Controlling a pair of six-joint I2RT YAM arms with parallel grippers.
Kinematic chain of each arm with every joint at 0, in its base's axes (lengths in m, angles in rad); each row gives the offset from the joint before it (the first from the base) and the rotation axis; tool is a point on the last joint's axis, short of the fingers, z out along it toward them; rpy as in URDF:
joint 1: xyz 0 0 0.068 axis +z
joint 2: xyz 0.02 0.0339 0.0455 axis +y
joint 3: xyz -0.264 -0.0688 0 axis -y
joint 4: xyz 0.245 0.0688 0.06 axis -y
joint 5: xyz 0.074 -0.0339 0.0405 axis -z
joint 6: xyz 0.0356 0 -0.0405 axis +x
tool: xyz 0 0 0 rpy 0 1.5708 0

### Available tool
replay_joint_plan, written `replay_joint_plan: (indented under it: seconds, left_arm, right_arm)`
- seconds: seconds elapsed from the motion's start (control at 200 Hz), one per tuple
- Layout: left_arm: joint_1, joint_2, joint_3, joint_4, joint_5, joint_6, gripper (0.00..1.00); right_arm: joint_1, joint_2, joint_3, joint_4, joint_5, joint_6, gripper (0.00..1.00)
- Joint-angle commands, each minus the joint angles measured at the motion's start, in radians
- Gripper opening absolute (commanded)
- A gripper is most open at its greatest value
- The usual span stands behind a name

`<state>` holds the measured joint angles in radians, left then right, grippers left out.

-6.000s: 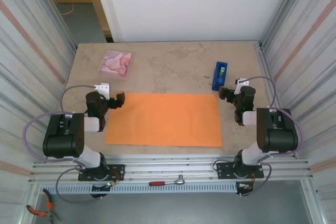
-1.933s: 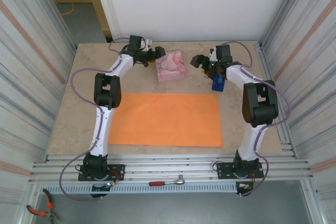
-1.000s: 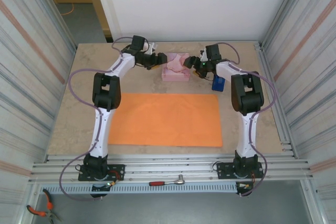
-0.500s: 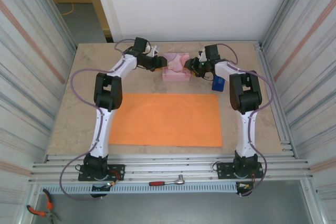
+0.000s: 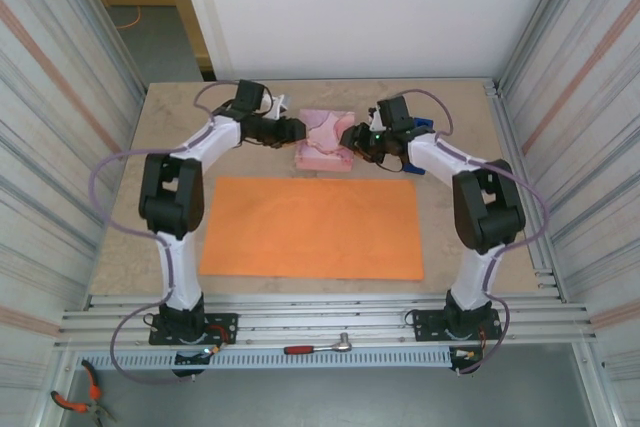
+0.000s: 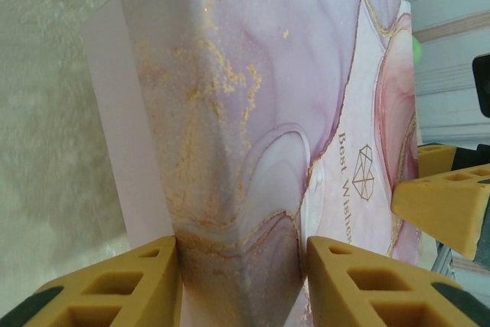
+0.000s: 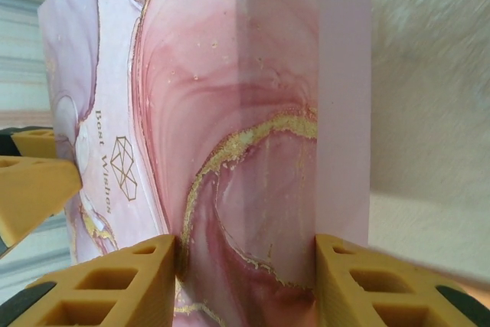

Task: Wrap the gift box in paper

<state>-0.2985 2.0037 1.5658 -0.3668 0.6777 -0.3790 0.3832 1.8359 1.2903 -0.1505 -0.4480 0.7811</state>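
Note:
The gift box [image 5: 324,139], pink with pale marbling and gold veins, hangs between both arms just behind the far edge of the paper [image 5: 310,227], a plain orange sheet lying flat on the table. My left gripper [image 5: 294,131] is shut on the box's left edge; in the left wrist view its yellow fingers [image 6: 115,281] press both faces of the gift box [image 6: 245,151]. My right gripper [image 5: 352,136] is shut on the right edge, and in the right wrist view its yellow fingers [image 7: 360,281] clamp the gift box [image 7: 245,128].
A blue tape dispenser [image 5: 418,143] stands on the beige table [image 5: 429,234] behind my right forearm. Corrugated metal walls close in both sides. A ratchet tool [image 5: 318,347] lies on the rail in front of the arm bases.
Both grippers have closed on the box's opposite edges. The box has since come toward the near side, closer to the orange sheet, with both arms drawing back.

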Motion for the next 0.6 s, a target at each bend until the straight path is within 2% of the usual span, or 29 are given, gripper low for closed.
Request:
replay_joint_plan:
  seconds: [0.0, 0.346, 0.461, 0.596]
  left_arm:
    - [-0.111, -0.154, -0.134, 0.107, 0.125, -0.019, 0.43]
    - [-0.21, -0.525, -0.57, 0.174, 0.015, -0.084, 0.46]
    - [-0.252, -0.591, -0.673, 0.195, -0.023, -0.107, 0.46]
    - [-0.266, -0.606, -0.787, 0.266, -0.046, -0.142, 0.47]
  right_arm:
    - [0.131, -0.095, -0.067, 0.088, -0.036, 0.028, 0.44]
    - [0.367, -0.28, -0.299, 0.098, 0.142, 0.093, 0.44]
    - [0.442, -0.305, -0.364, 0.105, 0.205, 0.121, 0.44]
    - [0.475, -0.281, -0.409, 0.118, 0.241, 0.142, 0.45]
